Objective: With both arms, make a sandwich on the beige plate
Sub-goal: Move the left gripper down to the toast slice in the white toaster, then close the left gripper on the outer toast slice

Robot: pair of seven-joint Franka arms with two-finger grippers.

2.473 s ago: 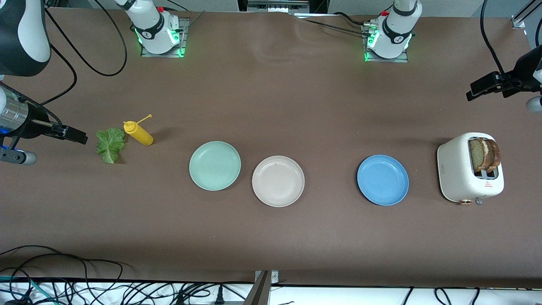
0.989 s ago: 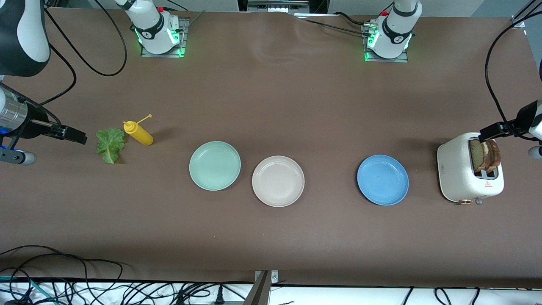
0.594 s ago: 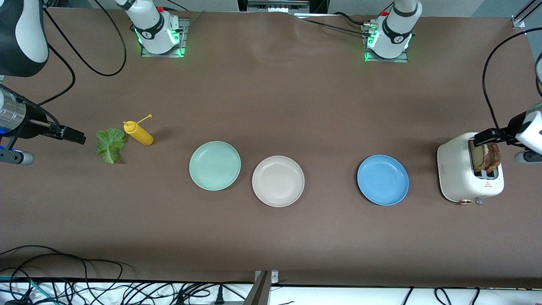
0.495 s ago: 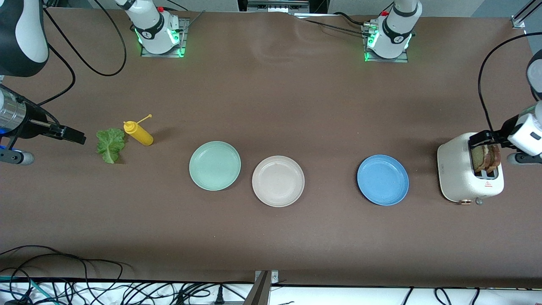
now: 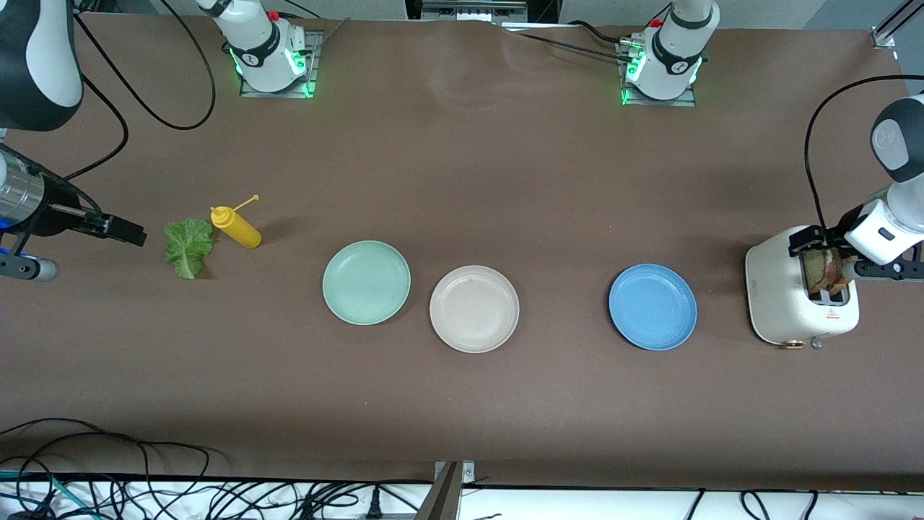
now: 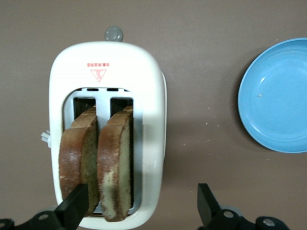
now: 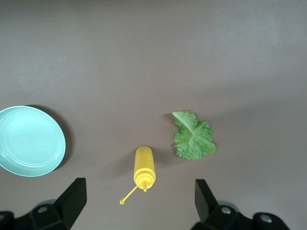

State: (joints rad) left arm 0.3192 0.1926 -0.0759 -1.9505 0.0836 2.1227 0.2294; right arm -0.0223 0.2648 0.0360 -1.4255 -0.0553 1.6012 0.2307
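Two slices of toast stand in the white toaster (image 5: 776,289), one (image 6: 79,158) beside the other (image 6: 115,167); they also show in the front view (image 5: 821,271). My left gripper (image 5: 812,245) is open just over the toaster, in the wrist view (image 6: 139,208) with one finger (image 6: 72,208) in front of the outer slice. The green lettuce leaf (image 5: 188,245) lies on the table toward the right arm's end, also in the right wrist view (image 7: 193,139). My right gripper (image 5: 130,232) hangs open and empty beside it (image 7: 139,203). The beige plate (image 5: 474,308) is bare mid-table.
A mint green plate (image 5: 366,282) sits beside the beige plate and a blue plate (image 5: 652,306) lies between it and the toaster. A yellow squeeze bottle (image 5: 237,227) lies beside the lettuce. Cables run along the table's near edge.
My left gripper has swung in from the table's end and come down over the toaster and its toast. The right arm has stayed still.
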